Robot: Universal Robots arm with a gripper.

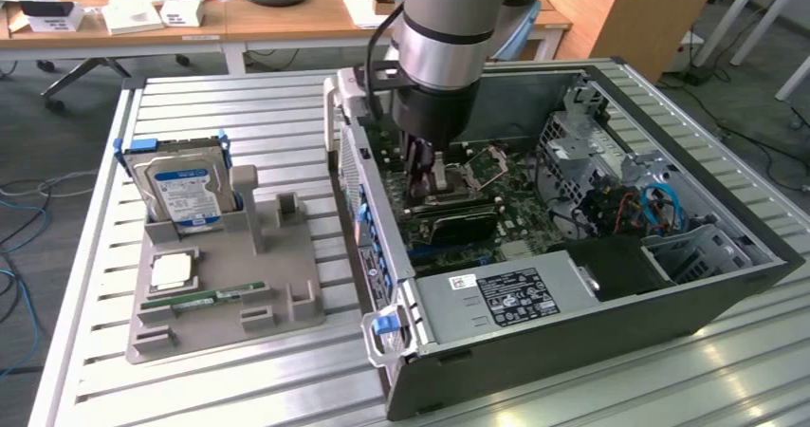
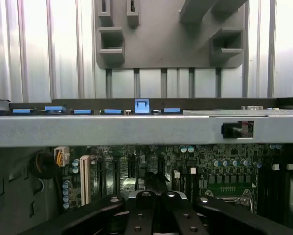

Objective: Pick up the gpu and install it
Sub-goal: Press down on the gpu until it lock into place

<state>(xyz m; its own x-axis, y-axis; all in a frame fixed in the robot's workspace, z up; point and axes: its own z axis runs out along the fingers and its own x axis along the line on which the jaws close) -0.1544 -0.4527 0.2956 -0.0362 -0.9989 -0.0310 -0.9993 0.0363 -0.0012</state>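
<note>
Silver-grey arm segments (image 1: 443, 28) descend near-vertically from the top of the exterior view into the open computer case (image 1: 708, 285), which lies on its side on the slatted metal table (image 1: 253, 104). The black wrist section sits directly below the silver joint, and the gripper (image 1: 434, 182) points straight down at the motherboard (image 1: 519, 213).

In the wrist view the gripper (image 2: 156, 198) fingers are pressed together, the two inner links meeting at the centre line with the outer links angled away on either side. The fingertips reach down to the board's slot area; whether they pinch anything cannot be determined from either view.

The gpu (image 1: 458, 222) is inside the case, a flat black card lying across the motherboard just beside and below the gripper tip in the exterior view, next to the exposed processor socket (image 1: 487, 168). Contact between the gripper and the card cannot be confirmed.

On the exterior view's left, well apart from the case, a grey fixture tray (image 1: 285, 256) rests on the table. It holds an upright hard drive (image 1: 184, 192) with a blue-white label, a processor chip (image 1: 173, 271) lying flat, and a green memory stick (image 1: 203, 299) near the tray's front edge. The wrist view shows the case's side wall (image 2: 112, 129) with this tray (image 2: 161, 49) beyond it.
</note>
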